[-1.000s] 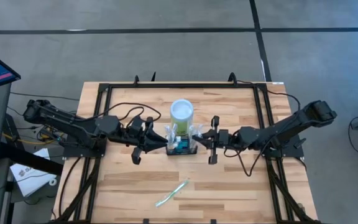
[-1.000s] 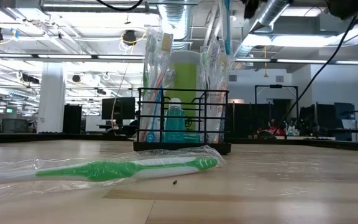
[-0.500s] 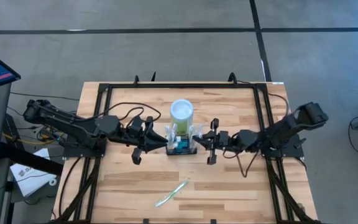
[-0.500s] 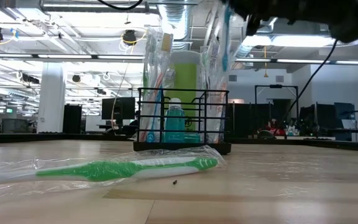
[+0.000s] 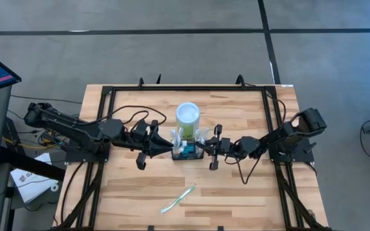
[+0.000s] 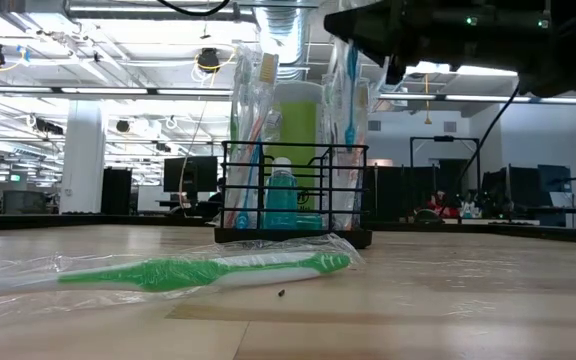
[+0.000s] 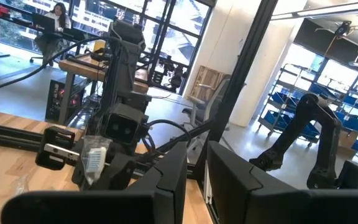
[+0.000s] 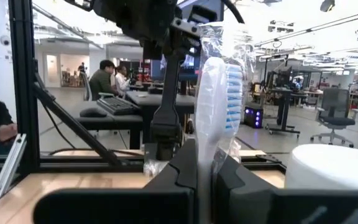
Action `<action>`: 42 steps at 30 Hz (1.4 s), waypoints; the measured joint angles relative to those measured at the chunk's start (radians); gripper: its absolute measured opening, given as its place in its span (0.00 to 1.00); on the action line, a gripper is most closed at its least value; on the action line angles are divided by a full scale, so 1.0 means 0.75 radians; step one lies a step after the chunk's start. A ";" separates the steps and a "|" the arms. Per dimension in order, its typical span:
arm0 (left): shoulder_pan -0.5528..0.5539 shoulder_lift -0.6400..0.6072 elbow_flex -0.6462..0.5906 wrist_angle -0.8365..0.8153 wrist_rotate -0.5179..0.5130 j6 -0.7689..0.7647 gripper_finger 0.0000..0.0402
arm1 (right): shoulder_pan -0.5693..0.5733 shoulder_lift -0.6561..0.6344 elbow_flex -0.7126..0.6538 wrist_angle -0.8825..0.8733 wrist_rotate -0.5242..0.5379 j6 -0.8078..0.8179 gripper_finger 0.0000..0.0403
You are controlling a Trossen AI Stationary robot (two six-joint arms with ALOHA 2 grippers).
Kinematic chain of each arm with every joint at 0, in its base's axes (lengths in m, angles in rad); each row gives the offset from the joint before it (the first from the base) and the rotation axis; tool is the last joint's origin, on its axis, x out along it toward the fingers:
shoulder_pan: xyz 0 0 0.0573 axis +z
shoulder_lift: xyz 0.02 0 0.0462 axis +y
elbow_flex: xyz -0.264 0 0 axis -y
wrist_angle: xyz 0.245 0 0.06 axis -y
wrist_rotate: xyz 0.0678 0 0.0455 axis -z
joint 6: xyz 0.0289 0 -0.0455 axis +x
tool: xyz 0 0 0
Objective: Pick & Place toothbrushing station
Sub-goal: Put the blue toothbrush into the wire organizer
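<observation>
While both arms are crowding the middle of the table [image 5: 249, 186], we are finding much of the black wire-mesh caddy [image 5: 187, 151] hard to read from above, since the left gripper [image 5: 169, 146] is pressing in from one side and the right gripper [image 5: 202, 145] from the other. We are seeing the caddy more plainly in the low view, sitting upright on the wood with a teal bottle [image 6: 282, 199] and wrapped toothbrushes inside, just in front of the lime-green cup [image 5: 187, 117]. We cannot tell whether the left gripper's fingers are clamping anything, as the left wrist view is showing only their dark backs and the other arm beyond. The right gripper is pinching a wrapped blue-and-white toothbrush [image 8: 215, 112] between its closed fingers [image 8: 180, 167], with the brush head standing above them. A loose green toothbrush in clear wrap [image 5: 177, 199] is lying well apart, nearer the table's front edge. Compared with a second ago, we are seeing the right arm drawn in closer to the caddy and now filling the upper right of the low view, while the left arm is staying put.
</observation>
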 joint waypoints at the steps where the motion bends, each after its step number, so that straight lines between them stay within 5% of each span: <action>1: 0.000 0.000 0.000 0.001 0.000 0.000 0.15 | 0.000 -0.001 -0.002 0.003 0.000 0.003 0.00; 17: 0.000 0.000 0.000 -0.001 0.001 0.000 0.15 | 0.001 0.000 -0.046 0.007 0.000 0.031 0.00; 30: 0.000 0.000 0.000 -0.001 0.001 0.000 0.15 | 0.004 0.313 -0.029 0.270 0.031 0.053 0.00; 42: 0.000 0.000 -0.001 -0.001 0.001 0.000 0.15 | 0.009 0.323 -0.029 0.272 0.067 0.056 0.00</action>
